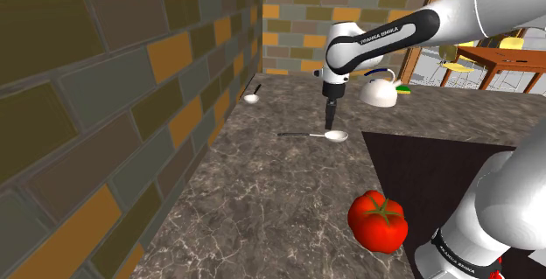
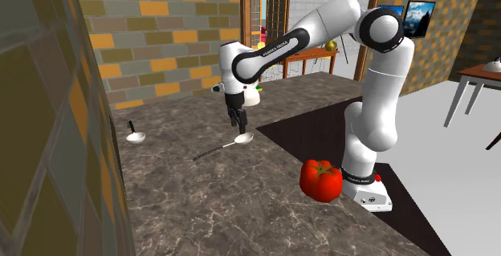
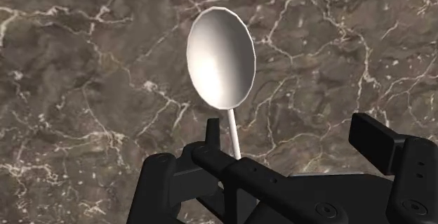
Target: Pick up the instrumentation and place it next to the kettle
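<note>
The gripper (image 1: 331, 125) hangs at the upper centre of the shoulder view, just above the bowl end of the spoon (image 1: 315, 135). The spoon lies flat on the dark marble countertop (image 1: 262, 198). In the wrist view the fingers (image 3: 379, 142) stand spread, clasping nothing. The white kettle (image 1: 381, 90) stands at upper right, apart from the spoon. A tomato (image 1: 377, 220) sits at lower right.

Your spoon (image 1: 325, 135) is a slim, silvery piece with an oval bowl (image 3: 220, 57). It lies flat on the dark marbled desk (image 1: 262, 198), its thin handle pointing to 9 o'clock in the shoulder view. The white, rounded kettle (image 1: 379, 92) stands upright at 1 o'clock from the spoon, apart from it.
</note>
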### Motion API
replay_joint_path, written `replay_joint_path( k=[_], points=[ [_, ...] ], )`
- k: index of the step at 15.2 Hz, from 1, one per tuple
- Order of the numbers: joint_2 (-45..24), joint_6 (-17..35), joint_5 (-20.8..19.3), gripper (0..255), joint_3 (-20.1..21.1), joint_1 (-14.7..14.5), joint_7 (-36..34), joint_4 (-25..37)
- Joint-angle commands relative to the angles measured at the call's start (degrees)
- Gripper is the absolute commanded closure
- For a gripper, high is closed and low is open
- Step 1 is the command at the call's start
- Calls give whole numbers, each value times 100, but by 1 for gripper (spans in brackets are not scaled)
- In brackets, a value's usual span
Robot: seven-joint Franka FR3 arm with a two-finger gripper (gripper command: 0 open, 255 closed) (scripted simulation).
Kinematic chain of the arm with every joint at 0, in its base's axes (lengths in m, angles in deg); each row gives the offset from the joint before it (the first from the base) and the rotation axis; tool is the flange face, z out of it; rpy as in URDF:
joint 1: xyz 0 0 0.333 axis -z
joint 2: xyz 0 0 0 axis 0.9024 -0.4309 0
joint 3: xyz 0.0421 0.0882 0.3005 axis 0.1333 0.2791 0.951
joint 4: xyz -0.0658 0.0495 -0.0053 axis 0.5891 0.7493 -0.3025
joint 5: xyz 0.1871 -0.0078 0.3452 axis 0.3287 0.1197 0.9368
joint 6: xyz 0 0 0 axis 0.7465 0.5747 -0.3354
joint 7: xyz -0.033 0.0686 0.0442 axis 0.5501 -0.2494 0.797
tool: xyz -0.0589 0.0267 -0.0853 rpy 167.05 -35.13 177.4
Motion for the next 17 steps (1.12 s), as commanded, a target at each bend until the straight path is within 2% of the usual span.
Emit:
replay_joint_path(
  k=[1, 5, 12, 17],
  points=[
    [-458, 163, 118, 0, -16, -37, 344, 286],
    [-1231, 328, 329, 0, 19, -52, 887, 870],
    [-1463, 885, 407, 0, 47, -60, 938, 540],
    [-1463, 885, 407, 0, 47, -60, 938, 540]
  ],
)
